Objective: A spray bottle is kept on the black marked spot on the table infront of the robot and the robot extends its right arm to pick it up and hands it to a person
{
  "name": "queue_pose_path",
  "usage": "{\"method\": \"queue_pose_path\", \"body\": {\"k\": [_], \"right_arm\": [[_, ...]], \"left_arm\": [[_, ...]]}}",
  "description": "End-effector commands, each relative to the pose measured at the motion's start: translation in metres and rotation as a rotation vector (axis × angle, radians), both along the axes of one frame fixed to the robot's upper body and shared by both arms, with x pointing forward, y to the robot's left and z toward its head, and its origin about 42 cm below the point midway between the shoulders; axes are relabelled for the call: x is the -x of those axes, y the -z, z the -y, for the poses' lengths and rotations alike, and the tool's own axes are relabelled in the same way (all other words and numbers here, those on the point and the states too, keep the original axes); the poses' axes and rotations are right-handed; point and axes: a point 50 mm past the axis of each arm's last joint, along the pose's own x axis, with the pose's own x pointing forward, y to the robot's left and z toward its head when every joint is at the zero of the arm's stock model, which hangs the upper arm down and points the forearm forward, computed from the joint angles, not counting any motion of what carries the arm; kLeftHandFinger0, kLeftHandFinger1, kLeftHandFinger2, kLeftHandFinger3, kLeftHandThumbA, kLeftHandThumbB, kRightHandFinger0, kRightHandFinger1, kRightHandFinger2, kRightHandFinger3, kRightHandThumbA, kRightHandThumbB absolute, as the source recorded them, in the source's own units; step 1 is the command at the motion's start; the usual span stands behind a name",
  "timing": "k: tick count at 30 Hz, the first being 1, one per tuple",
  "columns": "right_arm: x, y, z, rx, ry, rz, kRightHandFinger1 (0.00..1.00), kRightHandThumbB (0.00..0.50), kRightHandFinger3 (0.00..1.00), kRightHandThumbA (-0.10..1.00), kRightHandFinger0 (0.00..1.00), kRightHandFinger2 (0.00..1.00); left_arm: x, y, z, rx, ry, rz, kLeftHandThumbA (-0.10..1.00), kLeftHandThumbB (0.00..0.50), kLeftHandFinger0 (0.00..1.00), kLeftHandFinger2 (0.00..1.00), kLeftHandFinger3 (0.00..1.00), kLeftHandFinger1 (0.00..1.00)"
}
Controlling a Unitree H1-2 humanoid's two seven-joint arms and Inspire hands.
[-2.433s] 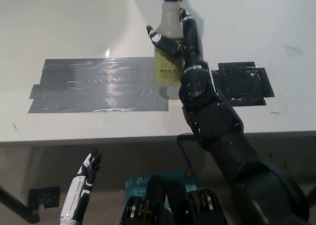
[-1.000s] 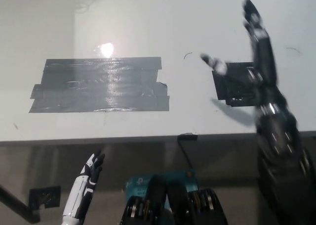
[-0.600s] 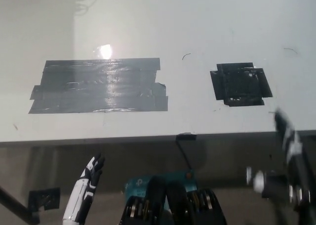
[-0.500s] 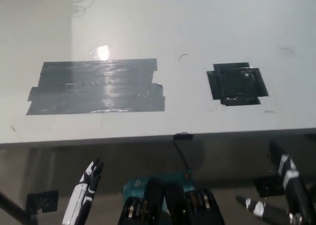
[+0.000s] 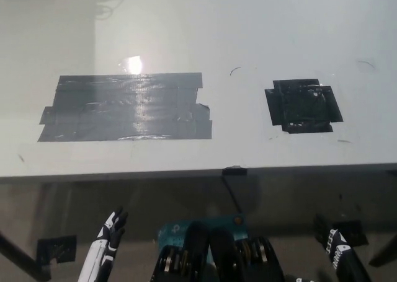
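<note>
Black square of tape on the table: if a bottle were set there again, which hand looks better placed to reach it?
Probably the right hand: it hangs below the table edge nearly under the black tape square. The left hand rests far across, under the grey tape patch.

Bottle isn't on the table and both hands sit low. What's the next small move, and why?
Probably none beyond holding still: the black marked spot is bare, no bottle shows, and the right hand and left hand hang below the table edge, holding nothing.

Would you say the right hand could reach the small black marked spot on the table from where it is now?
Probably yes. The right hand hangs low, below the table's front edge, and the black marked spot lies bare near that side, with nothing between them. The left hand rests at the lower left.
</note>
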Motion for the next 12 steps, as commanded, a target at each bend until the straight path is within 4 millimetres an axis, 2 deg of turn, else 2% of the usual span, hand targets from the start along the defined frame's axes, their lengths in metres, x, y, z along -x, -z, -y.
{"method": "queue_pose_path", "body": {"k": [1,12], "right_arm": [[-0.0063,-0.0053,-0.0031,-0.015,-0.033,0.073,1.0,0.452,1.0,0.98,1.0,1.0],[-0.013,-0.0096,-0.0051,-0.008,-0.035,0.087,1.0,0.481,1.0,0.98,1.0,1.0]], "left_arm": [[-0.0017,-0.0073,-0.0061,0.001,-0.015,0.048,1.0,0.49,1.0,1.0,1.0,1.0],[-0.0098,-0.0124,-0.0077,0.005,-0.012,0.068,1.0,0.48,1.0,1.0,1.0,1.0]]}}
